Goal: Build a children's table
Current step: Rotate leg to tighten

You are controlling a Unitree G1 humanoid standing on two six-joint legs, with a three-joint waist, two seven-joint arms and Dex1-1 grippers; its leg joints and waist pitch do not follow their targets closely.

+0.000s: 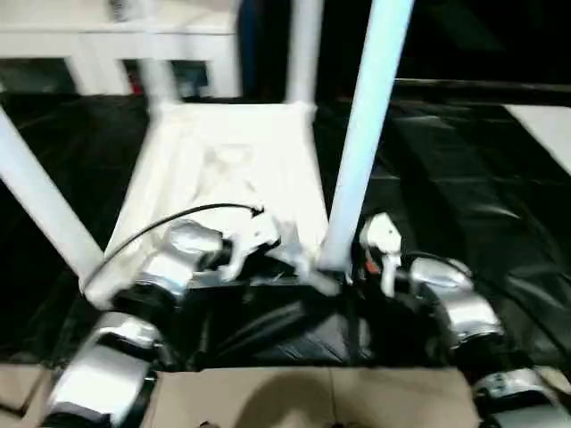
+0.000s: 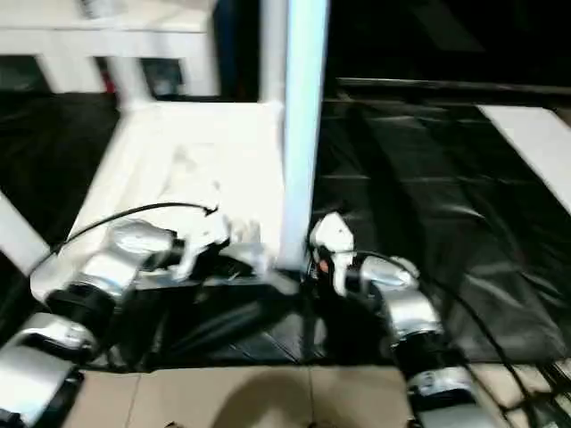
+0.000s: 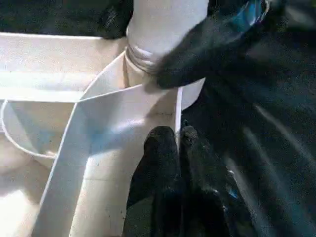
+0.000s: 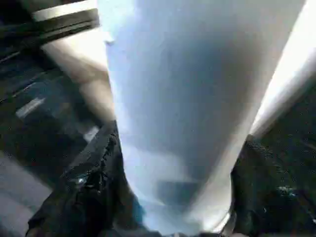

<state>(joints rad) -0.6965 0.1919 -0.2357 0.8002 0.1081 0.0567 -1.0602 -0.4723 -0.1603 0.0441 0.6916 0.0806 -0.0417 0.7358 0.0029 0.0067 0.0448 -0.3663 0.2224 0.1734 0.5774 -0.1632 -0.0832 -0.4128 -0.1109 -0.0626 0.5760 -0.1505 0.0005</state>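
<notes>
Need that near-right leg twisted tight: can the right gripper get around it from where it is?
Probably yes: the right gripper already straddles the leg, a finger on each side, near the tabletop socket.

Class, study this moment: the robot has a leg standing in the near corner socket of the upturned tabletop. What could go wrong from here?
1. The right hand has its fingers either side of the near leg; a sideways pull could tilt it in its socket.
2. The left hand, shut, rests on the tabletop rim beside that socket; if it slips, the top may shift on the black sheet.
</notes>
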